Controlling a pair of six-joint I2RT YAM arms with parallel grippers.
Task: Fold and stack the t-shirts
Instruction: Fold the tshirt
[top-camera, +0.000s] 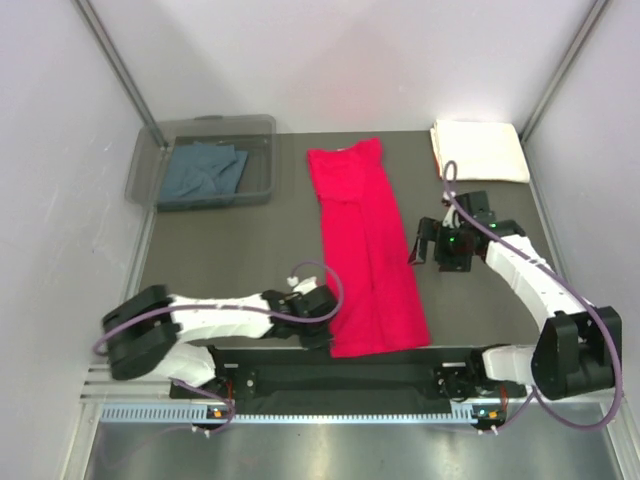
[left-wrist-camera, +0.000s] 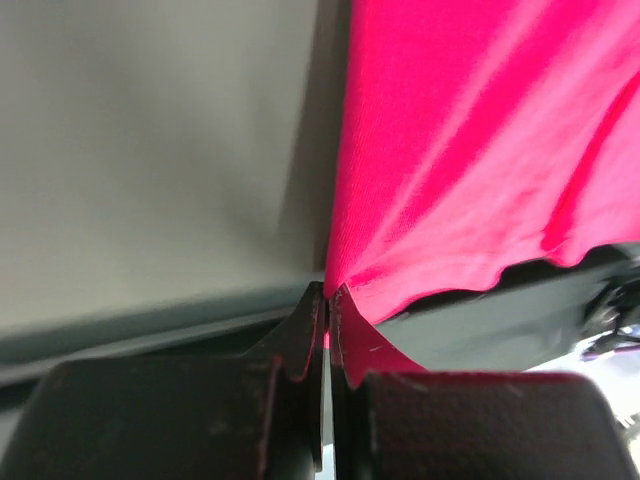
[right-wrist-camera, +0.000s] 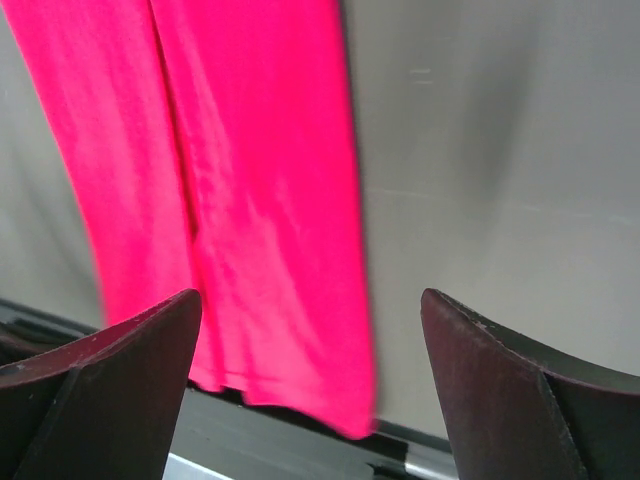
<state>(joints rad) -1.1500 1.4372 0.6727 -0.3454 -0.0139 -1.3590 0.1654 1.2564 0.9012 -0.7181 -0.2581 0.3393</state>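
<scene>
The red t-shirt lies in a long narrow strip down the middle of the table, folded lengthwise. My left gripper is at its near left corner, shut on the hem of the red cloth. My right gripper is open and empty, held above the table just right of the shirt's middle; the red cloth fills the left of its wrist view. The cream-white t-shirt lies folded at the back right. The blue-grey t-shirt is crumpled in the bin.
A clear plastic bin stands at the back left. The table's near edge and a black rail run just below the shirt's hem. White walls close in on both sides.
</scene>
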